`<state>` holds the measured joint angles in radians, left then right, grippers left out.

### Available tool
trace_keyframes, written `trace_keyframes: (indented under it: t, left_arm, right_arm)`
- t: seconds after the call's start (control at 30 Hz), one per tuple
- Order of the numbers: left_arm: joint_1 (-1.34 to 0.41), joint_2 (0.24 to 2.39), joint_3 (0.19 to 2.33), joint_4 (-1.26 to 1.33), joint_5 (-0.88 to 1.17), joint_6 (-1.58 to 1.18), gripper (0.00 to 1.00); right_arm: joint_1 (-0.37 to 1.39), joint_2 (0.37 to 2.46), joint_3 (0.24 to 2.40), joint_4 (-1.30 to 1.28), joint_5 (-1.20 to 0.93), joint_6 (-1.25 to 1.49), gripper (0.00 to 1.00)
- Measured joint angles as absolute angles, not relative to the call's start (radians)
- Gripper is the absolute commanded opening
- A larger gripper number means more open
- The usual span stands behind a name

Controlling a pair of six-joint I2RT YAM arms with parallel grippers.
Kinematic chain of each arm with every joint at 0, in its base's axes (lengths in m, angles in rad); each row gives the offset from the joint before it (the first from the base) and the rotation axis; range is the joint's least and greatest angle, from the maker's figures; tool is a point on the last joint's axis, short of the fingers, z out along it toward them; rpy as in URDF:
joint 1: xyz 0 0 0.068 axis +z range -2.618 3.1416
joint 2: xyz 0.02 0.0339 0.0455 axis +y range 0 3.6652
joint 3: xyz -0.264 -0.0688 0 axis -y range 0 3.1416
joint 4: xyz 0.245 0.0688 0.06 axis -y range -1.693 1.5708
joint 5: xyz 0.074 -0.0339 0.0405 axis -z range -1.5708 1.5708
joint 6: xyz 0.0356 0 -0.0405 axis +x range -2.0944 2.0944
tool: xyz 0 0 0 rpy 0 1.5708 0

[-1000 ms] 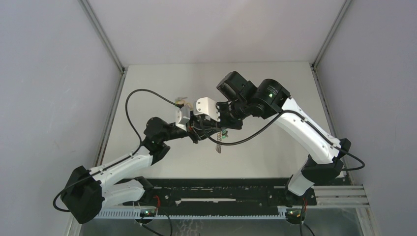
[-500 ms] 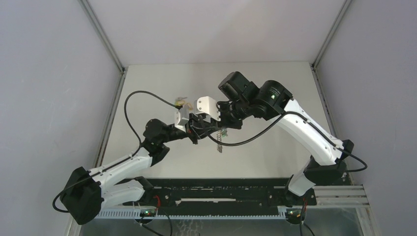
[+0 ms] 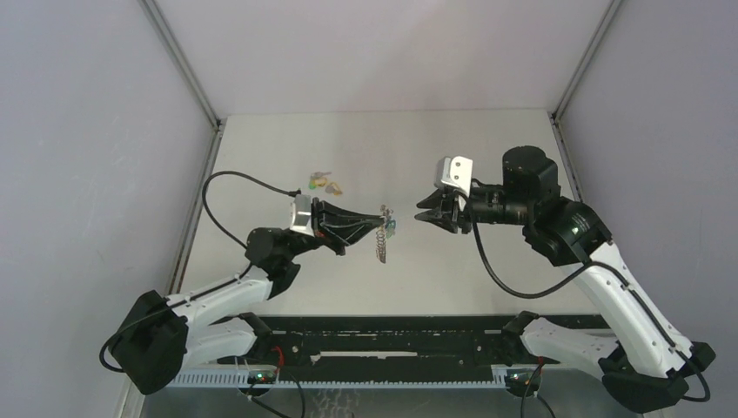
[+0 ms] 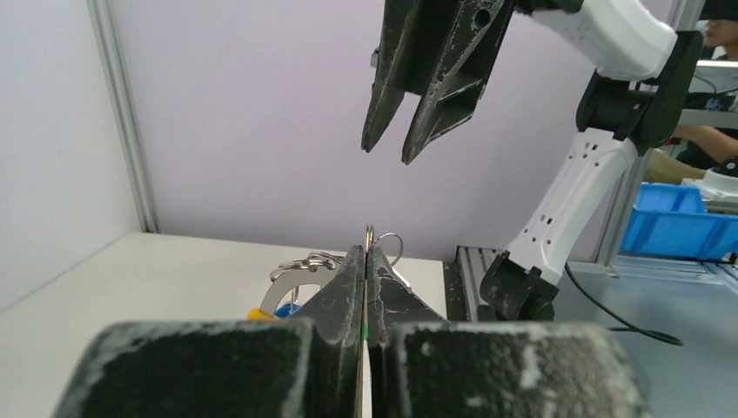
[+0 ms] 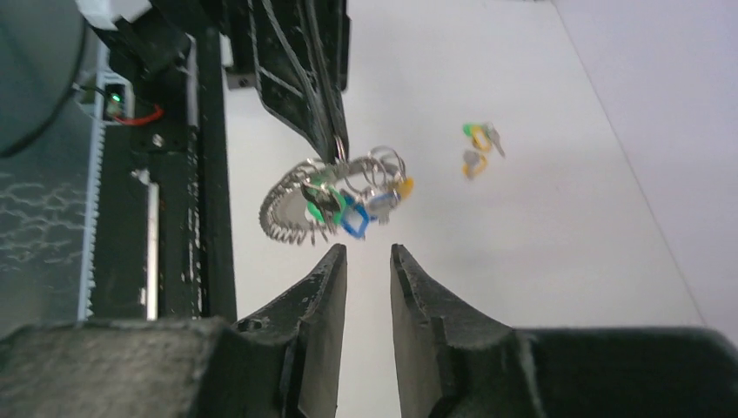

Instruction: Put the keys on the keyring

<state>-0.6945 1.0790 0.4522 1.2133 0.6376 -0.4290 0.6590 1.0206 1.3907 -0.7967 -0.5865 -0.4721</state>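
The left gripper (image 3: 375, 225), pressed together at the centre of the overhead frame, is pinching the large, ribbed, silvery-grey metal keyring (image 5: 280, 225) by only a sliver at its top, or possibly by a small loop there, since the wrist views are cluttered. The ring and the green, blue and yellow plastic-headed keys (image 5: 352, 218) hanging on it could therefore be slipping loose at any knock. The right gripper (image 3: 425, 215), just right of centre, is waiting slightly spread and empty, and closing in off-line risks twisting the ring free; the loose coloured keys (image 3: 322, 184) are lying upper left of centre on the pale table (image 3: 487, 157).
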Motion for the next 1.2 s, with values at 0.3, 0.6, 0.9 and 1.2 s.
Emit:
trace_keyframes:
  t: [0.3, 0.6, 0.9, 1.2]
  left_arm:
    - [-0.693, 1.110, 0.453, 1.302, 0.653, -0.464, 0.00]
    - [-0.693, 1.113, 0.456, 1.317, 0.658, -0.472, 0.00]
    - [-0.693, 1.115, 0.456, 1.320, 0.657, -0.480, 0.00]
    - [-0.693, 1.115, 0.456, 1.322, 0.606, -0.479, 0.00]
  right_arm:
    - [0.616, 1.106, 1.320, -0.569, -0.812, -0.331, 0.21]
    - [0.619, 1.117, 1.287, -0.488, -0.892, -0.273, 0.20]
    - [0.627, 1.132, 1.287, -0.483, -0.915, -0.271, 0.20]
    - [0.698, 1.063, 1.277, -0.489, -0.741, -0.247, 0.23]
